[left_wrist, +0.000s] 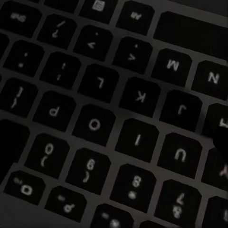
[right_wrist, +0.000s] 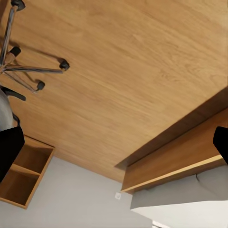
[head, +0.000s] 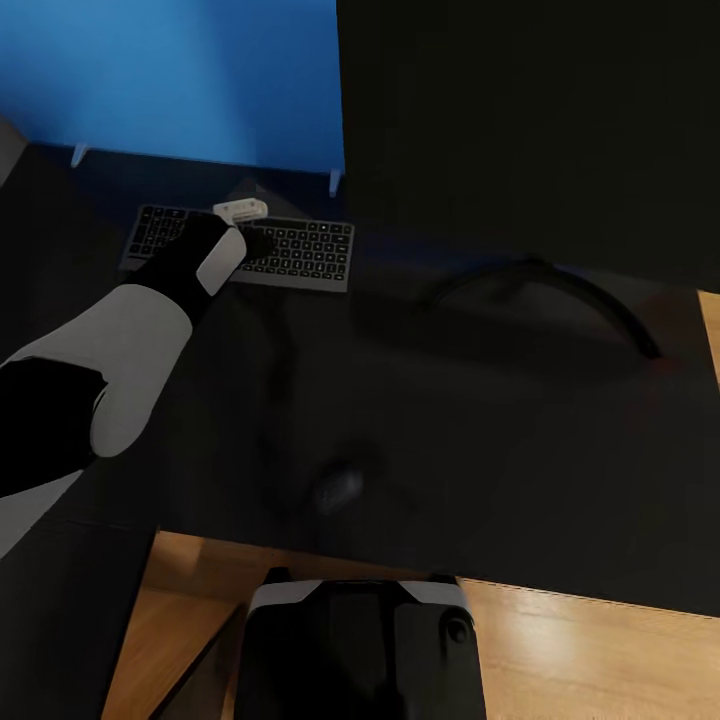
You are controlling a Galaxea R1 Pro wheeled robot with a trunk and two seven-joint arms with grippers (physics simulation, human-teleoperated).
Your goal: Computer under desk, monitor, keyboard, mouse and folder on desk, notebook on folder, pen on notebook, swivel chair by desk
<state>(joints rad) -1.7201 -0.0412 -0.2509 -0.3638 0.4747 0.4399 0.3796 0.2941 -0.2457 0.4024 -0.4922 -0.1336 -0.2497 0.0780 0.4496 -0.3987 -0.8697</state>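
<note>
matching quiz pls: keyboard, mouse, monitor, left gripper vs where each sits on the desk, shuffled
Things:
1. keyboard
2. mouse
3. monitor
4. left gripper

Places:
A. near the desk's front edge, alone
B. over the keyboard's keys
C. back right, on an arc stand
D. back left, by the blue panel

Pairs: 1-D, 2-A, 3-C, 4-B

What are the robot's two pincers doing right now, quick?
Left pincer: down on the keyboard; open or closed cannot be told.
Right pincer: open, holding nothing, aimed at the wood floor.
</note>
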